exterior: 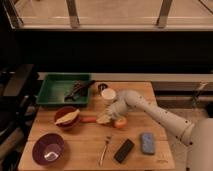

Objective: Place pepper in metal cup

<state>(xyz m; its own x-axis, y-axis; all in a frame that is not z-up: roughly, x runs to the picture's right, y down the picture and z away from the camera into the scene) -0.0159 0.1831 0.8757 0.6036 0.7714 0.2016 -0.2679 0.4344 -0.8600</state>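
Note:
The pepper (88,119) is a slim orange-red piece lying on the wooden table (80,142), just right of the red bowl. My gripper (104,119) is low over the table at the pepper's right end, and the pale arm (150,111) reaches in from the right. A round yellow-orange fruit (120,123) lies right beside the gripper. A small dark cup (102,87), apparently the metal cup, stands at the back of the table behind a white cup (108,95). Whether the gripper touches the pepper cannot be told.
A green tray (50,97) with dark utensils sits back left. A red bowl (67,119) holds a pale yellow strip. A purple bowl (48,149) is front left. A fork (105,149), a black flat object (124,150) and a blue sponge (147,142) lie along the front.

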